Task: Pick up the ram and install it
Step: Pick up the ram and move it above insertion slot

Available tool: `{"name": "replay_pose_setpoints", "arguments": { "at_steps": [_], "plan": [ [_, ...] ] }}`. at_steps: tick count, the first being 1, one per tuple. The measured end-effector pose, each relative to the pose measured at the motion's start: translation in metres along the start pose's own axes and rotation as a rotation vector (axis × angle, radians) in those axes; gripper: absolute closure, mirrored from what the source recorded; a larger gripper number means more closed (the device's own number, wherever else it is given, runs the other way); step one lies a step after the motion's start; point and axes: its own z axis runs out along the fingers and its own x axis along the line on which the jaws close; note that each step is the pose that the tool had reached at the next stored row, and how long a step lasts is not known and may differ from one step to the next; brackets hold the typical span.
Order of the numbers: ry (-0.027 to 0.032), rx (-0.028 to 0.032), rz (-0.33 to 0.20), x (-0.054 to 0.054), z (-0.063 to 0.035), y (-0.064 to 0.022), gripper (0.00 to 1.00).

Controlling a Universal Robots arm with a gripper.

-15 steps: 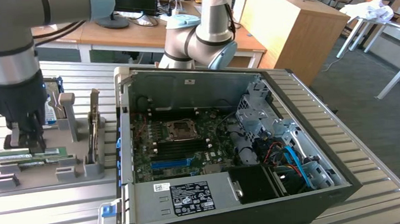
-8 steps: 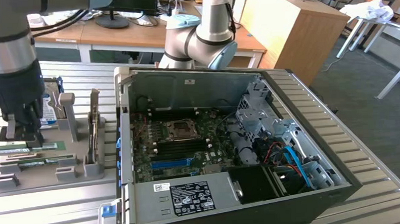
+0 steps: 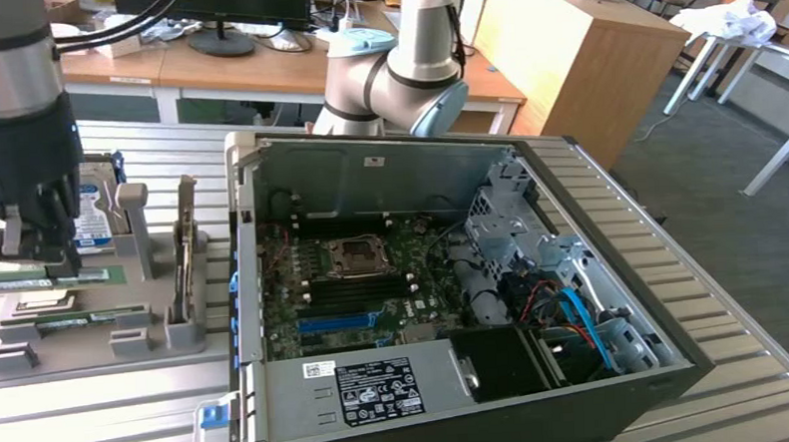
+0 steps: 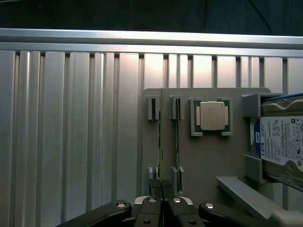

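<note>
- hand: black, two-fingered, at the exterior view's left, pointing down over the tray. Its fingers are drawn almost fully together and pinch the ram by its upper edge, near mid-length.
- ram: thin green stick with pale stickers, held level just under the fingertips, above the tray. In the wrist view it shows edge-on as a thin line running away from the fingertips. Whether its lower edge is clear of the tray cannot be told.
- tray: flat grey plate with slotted blocks, lying on the counter just beside the computer case.
- second stick: green, standing on edge between two slotted blocks on the tray, parallel to the ram and just beside it.
- processor chip: square, silver-topped, seated in a pocket of the tray between the second stick and the hard drive.
- hard drive: boxy, with a blue and white label, at the side of the tray away from the sticks.
- computer case: black and grey, lying on its side with the interior facing up, apart from the ram.
- motherboard: green, on the case floor, with a square socket and dark slots beside it.
- power supply: grey box with a printed label, at the near edge of the case.
- counter: ribbed aluminium.
</note>
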Motion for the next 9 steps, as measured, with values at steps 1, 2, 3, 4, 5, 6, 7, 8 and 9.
{"name": "replay_pose_setpoints", "arguments": {
  "at_steps": [1,2,3,4,5,6,7,8,9],
  "plan": [
    [-0.0001,0.0001,0.000,0.000,-0.0024,0.0001,0.89],
    [-0.0002,0.0001,0.000,0.000,-0.0049,0.0002,0.89],
    [-0.0001,0.0000,0.000,0.000,-0.0075,0.0003,0.89],
    [-0.0001,0.0000,0.001,0.000,-0.0100,0.0004,0.89],
    [-0.0001,0.0000,0.001,0.000,-0.0125,0.0004,0.89],
    [-0.0001,0.0000,0.001,0.000,-0.0146,0.0005,0.89],
    [-0.0002,0.0001,0.001,0.000,-0.0168,0.0006,0.89],
    [-0.0002,0.0001,0.001,0.000,-0.0191,0.0007,0.89],
    [0.0000,0.0000,0.001,0.000,-0.0215,0.0008,0.89]
  ]
}}
